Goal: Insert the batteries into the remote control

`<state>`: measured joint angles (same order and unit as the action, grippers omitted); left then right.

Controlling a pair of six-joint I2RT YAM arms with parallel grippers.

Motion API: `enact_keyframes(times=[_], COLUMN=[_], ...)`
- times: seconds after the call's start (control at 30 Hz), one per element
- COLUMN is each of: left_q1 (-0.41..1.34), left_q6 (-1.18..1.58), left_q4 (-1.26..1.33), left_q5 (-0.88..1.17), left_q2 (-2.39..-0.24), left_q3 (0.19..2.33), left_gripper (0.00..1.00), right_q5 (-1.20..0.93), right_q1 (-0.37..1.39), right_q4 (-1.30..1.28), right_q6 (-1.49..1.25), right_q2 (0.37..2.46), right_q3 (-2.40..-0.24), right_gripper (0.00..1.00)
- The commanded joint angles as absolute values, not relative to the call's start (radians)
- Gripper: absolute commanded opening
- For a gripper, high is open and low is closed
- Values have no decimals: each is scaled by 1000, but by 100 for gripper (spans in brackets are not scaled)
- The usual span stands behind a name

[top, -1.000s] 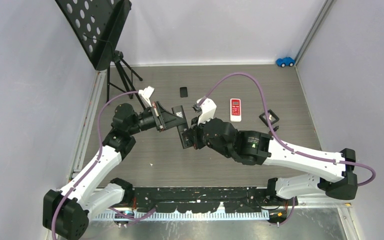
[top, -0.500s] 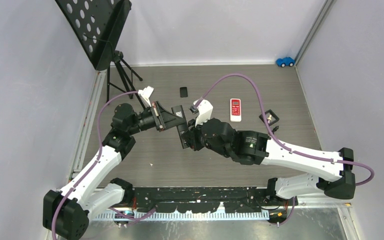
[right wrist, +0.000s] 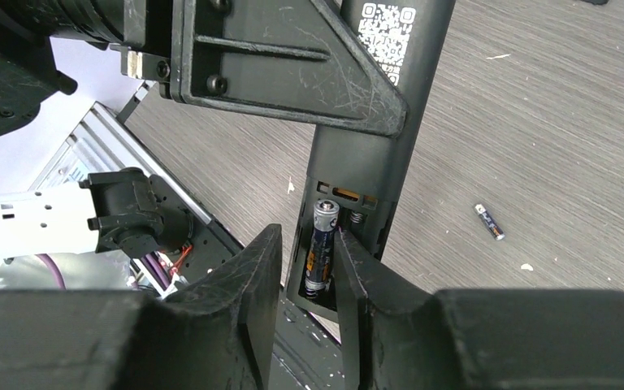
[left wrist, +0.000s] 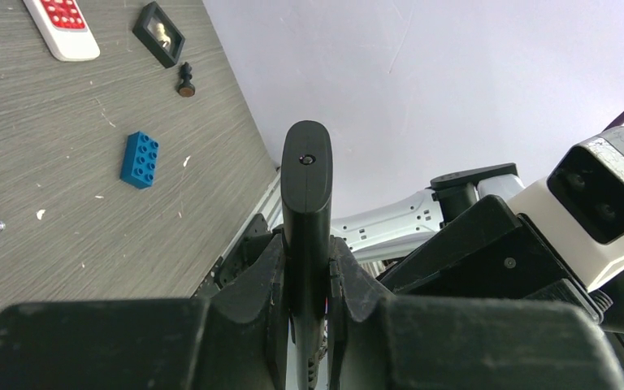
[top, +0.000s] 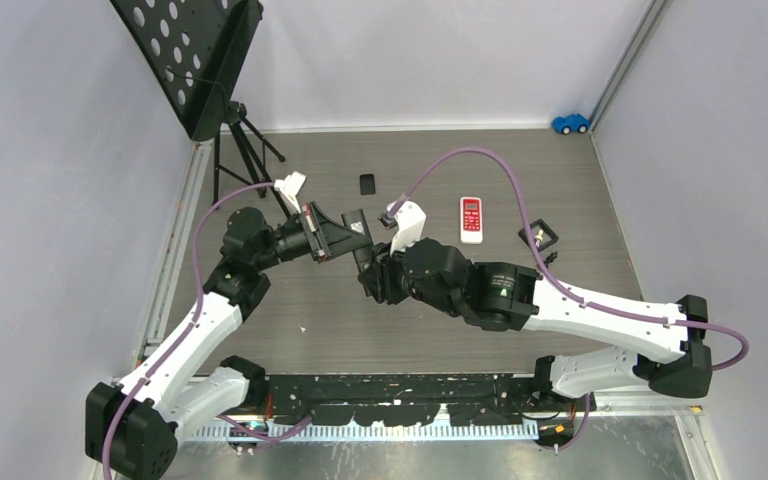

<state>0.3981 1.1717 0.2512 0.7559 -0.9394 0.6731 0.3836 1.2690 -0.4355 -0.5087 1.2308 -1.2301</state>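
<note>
While the black remote (left wrist: 306,175) is shown only edge-on in the left wrist view, clamped tight between the left gripper's (left wrist: 306,248) jaws, its open battery bay is revealed in the right wrist view. One dark battery (right wrist: 321,248) with an orange band is seen lying in one slot there, and a bare spring is seen in the slot beside it. The right gripper (right wrist: 307,237) is parked right at that bay, jaws a bit spread either side of the battery, nothing pinched as far as can be seen. A second battery (right wrist: 489,221) is seen loose on the desk (right wrist: 552,146). A blue block (left wrist: 140,159) is picked up only by the left wrist camera, and from the top the red-and-white remote (top: 471,218) is seen lying well apart from both arms.
</note>
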Motion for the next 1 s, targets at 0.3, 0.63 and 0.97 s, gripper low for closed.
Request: enact_keyframes(times=[0.3,0.63,0.97], left_q1=[397,398,397], left_q6=[1207,1283,1356], left_q4=[370,537,637], left_q5=[739,636,533], left_q2=[-894,-889,-913], left_q3=[699,650,672], left_gripper=[0,0,0], right_q5=[444,625,715], right_q1=[1271,1271,1265], right_q4=[-456,-405,-287], right_q6=[-583,-815,-1369], right_q2=[1178,997,839], right_q3=[-1310,-1211,-974], right_gripper=[59,72,80])
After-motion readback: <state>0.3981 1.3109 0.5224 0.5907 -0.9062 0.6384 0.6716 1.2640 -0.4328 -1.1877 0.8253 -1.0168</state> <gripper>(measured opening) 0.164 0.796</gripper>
